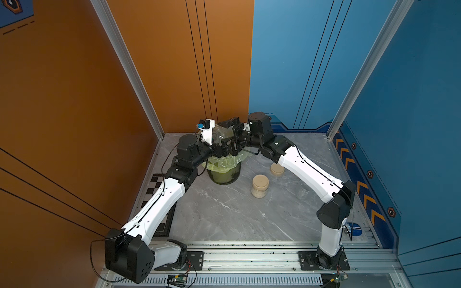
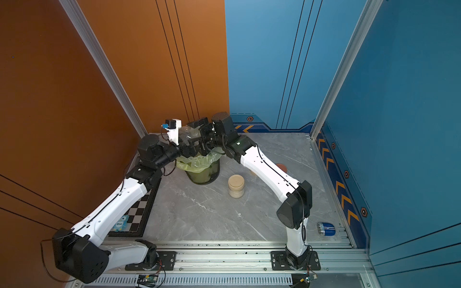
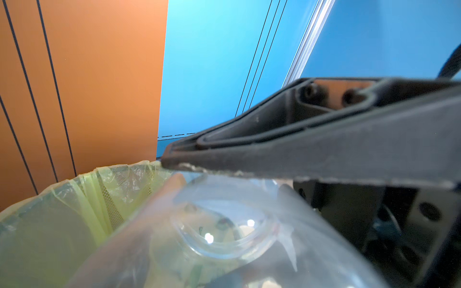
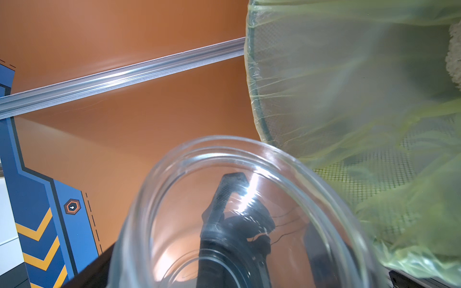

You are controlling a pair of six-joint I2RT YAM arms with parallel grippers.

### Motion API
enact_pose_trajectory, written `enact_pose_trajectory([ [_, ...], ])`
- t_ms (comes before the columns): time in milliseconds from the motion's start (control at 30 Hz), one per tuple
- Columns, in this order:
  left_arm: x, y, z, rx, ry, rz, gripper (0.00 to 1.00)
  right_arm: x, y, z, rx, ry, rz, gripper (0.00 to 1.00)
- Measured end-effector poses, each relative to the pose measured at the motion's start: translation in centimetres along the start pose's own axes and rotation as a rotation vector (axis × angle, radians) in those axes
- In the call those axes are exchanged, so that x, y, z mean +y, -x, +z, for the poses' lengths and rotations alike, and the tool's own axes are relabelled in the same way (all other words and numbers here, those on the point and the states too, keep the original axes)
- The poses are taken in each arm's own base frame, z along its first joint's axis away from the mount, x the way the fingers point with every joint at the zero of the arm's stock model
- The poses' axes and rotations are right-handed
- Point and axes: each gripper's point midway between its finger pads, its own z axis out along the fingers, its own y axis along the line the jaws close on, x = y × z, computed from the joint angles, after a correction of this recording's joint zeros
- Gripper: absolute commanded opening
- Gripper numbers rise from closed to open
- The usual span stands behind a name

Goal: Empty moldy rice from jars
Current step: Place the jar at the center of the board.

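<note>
Nearest stands a closed jar (image 1: 260,185) of moldy rice (image 1: 259,193), with a loose lid behind it. Beyond them, over the bagged bin (image 1: 225,175), the left gripper (image 1: 222,141) clamps the open jar (image 1: 219,133), which looks empty. The right gripper (image 1: 235,139) straddles it, but I cannot tell whether it grips. Best to keep the mouth over the bag and release only once the other hold is sure.

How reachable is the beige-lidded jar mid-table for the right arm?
Probably yes: the jar stands in the open on bare table near that arm, nothing between, though its end effector hovers over the bin.
</note>
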Motion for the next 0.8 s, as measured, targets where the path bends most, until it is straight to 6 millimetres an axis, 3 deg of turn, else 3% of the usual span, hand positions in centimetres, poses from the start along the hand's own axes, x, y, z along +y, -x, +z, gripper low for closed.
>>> enact_pose_trajectory([
  [100, 0.2, -0.2, 0.0, -0.007, 0.004, -0.005, 0.00, -0.2, 0.1, 0.2, 0.001, 0.004, 0.022, 0.83],
  [167, 0.3, -0.4, 0.1, -0.003, 0.011, -0.008, 0.00, -0.4, 0.2, 0.4, 0.001, 0.007, 0.029, 0.65],
  [200, 0.4, -0.5, 0.1, -0.002, 0.014, -0.010, 0.00, -0.6, 0.2, 0.5, 0.001, 0.006, 0.032, 0.52],
  [267, 0.6, -0.8, 0.1, 0.002, 0.021, -0.013, 0.00, -0.8, 0.3, 0.6, 0.001, 0.008, 0.039, 0.06],
  [300, 0.6, -0.8, 0.1, 0.003, 0.022, -0.013, 0.00, -0.9, 0.3, 0.6, 0.002, 0.008, 0.040, 0.00],
  [433, 0.6, -0.8, 0.1, 0.001, 0.023, -0.012, 0.05, -0.7, 0.3, 0.6, 0.003, 0.018, 0.043, 0.00],
  [500, 0.6, -0.8, 0.1, 0.000, 0.025, -0.013, 0.28, -0.7, 0.3, 0.6, 0.003, 0.019, 0.043, 0.00],
  [567, 0.6, -0.7, 0.1, -0.002, 0.026, -0.014, 0.70, -0.7, 0.4, 0.5, 0.002, 0.019, 0.043, 0.00],
  [633, 0.6, -0.7, 0.0, -0.006, 0.030, -0.014, 0.98, -0.7, 0.4, 0.5, 0.006, 0.019, 0.041, 0.00],
  [800, 0.0, 0.8, -1.3, -0.052, 0.033, -0.028, 0.98, -0.9, 0.8, 0.3, 0.010, 0.008, -0.016, 0.00],
])
